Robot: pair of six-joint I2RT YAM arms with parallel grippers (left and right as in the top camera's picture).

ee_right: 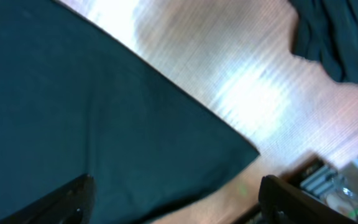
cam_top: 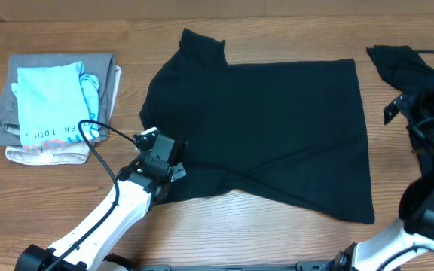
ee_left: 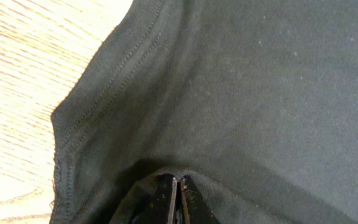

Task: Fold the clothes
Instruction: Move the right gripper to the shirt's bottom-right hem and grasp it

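The T-shirt (cam_top: pixel 277 128) is spread on the worktop (cam_top: pixel 66 30). A stack of folded garments (cam_top: pixel 55 109) is set well to its left. A second garment (cam_top: pixel 392 62) is laid just beyond its far right corner.

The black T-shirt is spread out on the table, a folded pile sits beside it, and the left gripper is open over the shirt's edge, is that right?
Not quite: the left gripper is shut, not open. The left wrist view shows its jaws pinching the black T-shirt by a plain fold. The shirt is spread on the table, folded pile beside it.
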